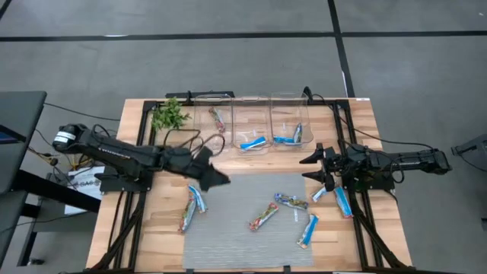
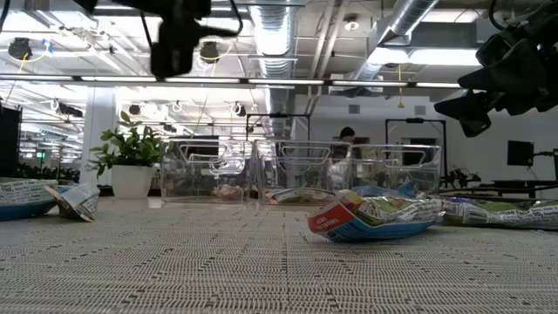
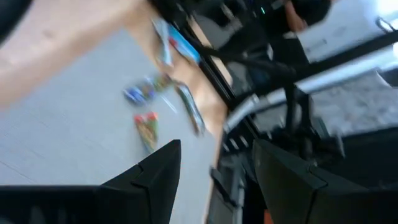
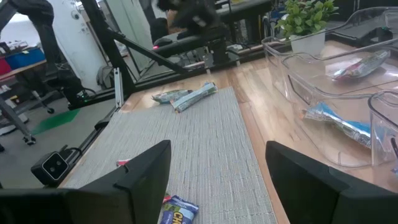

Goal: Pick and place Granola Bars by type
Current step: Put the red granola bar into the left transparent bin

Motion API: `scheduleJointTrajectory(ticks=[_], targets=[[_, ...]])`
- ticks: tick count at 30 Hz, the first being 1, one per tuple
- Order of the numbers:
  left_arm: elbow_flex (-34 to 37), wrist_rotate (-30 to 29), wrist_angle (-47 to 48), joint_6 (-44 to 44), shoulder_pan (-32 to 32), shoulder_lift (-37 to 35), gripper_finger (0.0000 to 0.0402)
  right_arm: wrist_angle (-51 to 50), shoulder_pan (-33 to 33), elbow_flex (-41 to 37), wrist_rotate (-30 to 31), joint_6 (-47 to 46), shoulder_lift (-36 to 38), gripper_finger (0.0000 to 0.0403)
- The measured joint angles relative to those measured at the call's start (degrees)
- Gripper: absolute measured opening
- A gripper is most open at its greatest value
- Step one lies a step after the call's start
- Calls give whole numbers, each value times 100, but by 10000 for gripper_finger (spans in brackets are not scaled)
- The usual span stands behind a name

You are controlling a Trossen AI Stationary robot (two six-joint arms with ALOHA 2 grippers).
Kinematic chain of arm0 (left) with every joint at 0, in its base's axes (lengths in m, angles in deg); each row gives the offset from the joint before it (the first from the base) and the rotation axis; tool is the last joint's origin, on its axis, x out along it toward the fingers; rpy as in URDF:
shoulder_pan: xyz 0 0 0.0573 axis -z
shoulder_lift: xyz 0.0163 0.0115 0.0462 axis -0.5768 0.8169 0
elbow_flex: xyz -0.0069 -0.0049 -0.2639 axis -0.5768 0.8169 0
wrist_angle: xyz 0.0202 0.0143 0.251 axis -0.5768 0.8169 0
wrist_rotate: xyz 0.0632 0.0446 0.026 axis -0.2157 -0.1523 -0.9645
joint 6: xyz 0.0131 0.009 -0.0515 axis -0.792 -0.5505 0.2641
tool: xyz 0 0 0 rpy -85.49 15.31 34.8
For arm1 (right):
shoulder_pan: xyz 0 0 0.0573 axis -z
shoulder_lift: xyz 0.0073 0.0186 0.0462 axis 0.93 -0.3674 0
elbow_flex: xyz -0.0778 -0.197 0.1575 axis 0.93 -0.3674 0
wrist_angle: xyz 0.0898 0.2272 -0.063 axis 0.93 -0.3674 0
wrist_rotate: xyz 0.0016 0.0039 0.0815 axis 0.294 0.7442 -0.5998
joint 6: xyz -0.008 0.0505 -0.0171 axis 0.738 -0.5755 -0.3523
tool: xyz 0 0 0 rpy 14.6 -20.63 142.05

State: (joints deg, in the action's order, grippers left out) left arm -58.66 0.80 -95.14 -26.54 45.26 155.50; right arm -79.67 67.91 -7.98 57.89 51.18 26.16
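Observation:
Granola bars lie on the grey mat [image 1: 243, 228]. A blue-and-white and a red/orange-green one sit together [image 1: 193, 205]. Further right are an orange one [image 1: 262, 217], a silvery one [image 1: 291, 202] and blue ones [image 1: 308, 228], [image 1: 342, 202]. Three clear bins stand at the far edge. The left bin holds a reddish bar [image 1: 218, 119]; the middle [image 1: 253, 142] and right [image 1: 291, 137] bins hold blue bars. My left gripper [image 1: 215, 169] [image 3: 217, 146] hovers open above the mat's far left corner. My right gripper [image 1: 307, 168] [image 4: 217, 146] hovers open over the mat's far right part.
A green plant sprig [image 1: 169, 116] in a white pot stands left of the bins at the far left. Black frame rails run along both table sides [image 1: 125, 205], [image 1: 365, 221]. Cables [image 1: 190, 141] lie near the left bin. Bare mat shows in the middle near part [image 1: 228, 243].

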Motion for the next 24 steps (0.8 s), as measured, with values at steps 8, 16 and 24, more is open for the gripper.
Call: scheduleJointTrajectory(ticks=[8, 16, 24], targets=[[-2, -293, -61, 508, 815, 0, 194, 0, -1, 1, -1, 0, -2, 255], [-2, -255, 911, 1844, 1342, 15, 194, 0, -1, 0, 0, 0, -1, 255], [-2, 332, 2343, 3760, 1877, 20, 194, 0, -1, -1, 0, 0, -2, 255]])
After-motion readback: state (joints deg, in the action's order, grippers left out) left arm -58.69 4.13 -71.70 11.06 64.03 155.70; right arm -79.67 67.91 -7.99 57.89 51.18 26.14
